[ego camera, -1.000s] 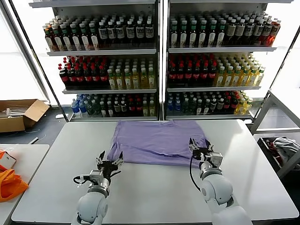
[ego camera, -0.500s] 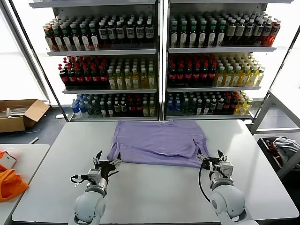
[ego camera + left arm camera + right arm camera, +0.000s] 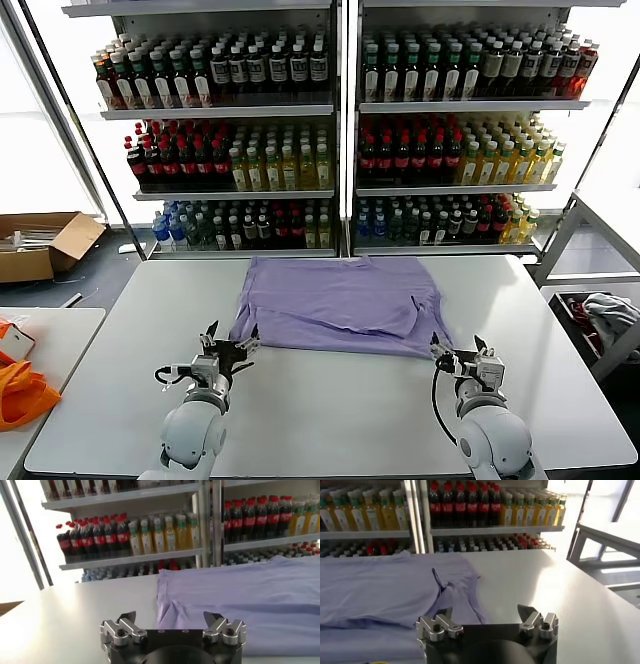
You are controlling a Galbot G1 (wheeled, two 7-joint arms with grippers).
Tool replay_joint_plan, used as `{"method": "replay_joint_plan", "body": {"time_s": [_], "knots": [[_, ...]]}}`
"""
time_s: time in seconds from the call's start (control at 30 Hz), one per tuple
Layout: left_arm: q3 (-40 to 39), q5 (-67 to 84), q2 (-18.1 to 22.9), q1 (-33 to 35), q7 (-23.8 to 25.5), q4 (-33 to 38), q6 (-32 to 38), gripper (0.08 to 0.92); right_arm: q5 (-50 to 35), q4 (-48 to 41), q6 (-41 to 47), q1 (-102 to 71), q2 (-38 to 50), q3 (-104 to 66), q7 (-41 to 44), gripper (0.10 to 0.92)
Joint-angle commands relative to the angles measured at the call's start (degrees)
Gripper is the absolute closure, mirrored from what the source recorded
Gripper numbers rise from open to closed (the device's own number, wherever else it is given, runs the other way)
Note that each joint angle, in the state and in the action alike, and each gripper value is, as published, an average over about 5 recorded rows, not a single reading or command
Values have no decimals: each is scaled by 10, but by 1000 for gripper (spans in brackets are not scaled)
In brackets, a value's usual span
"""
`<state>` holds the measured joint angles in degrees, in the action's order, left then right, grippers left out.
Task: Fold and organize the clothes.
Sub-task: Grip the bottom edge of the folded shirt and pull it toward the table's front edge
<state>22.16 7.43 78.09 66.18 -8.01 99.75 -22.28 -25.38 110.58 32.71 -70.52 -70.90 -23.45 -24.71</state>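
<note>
Two pincers, left [image 3: 227, 345] and right [image 3: 457, 352], spread wide, empty, at the near hem of the lavender cotton T-shirt [image 3: 335, 300] spread on the white counter [image 3: 330, 410]. Risk: right sleeve already rumpled; careless pinching could gather both layers, skewing the fold.

White rounded bench [image 3: 330, 400] in front of metal shelving w/ rows of coloured drink bottles [image 3: 330, 150]. Open brown cardboard box [image 3: 40, 243] on floor at left; orange fabric item [image 3: 22, 392] on adjacent white side bench [image 3: 60, 335].
</note>
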Motion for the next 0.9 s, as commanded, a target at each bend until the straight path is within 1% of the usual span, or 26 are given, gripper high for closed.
{"method": "replay_joint_plan", "body": {"time_s": [0.03, 0.33, 0.4, 0.53, 0.77, 0.9], "knots": [[-3, 1, -2, -11, -1, -25, -3, 177, -1, -18, 4, 0, -1, -1, -2, 203], [-5, 6, -6, -16, -3, -35, -10, 178, 3, -36, 4, 7, -8, 8, 4, 203], [-4, 13, -7, -15, -4, -33, -15, 197, 3, -39, 4, 8, -9, 10, 4, 203], [-4, 44, -9, -10, -7, -21, -32, 293, 5, -42, 4, 7, -8, 17, 5, 224], [-1, 92, -10, -2, -12, -10, -59, 484, 7, -44, 4, 3, -7, 22, 6, 349], [1, 113, -11, 2, -13, -9, -72, 596, 7, -45, 3, 0, -8, 23, 6, 439]]}}
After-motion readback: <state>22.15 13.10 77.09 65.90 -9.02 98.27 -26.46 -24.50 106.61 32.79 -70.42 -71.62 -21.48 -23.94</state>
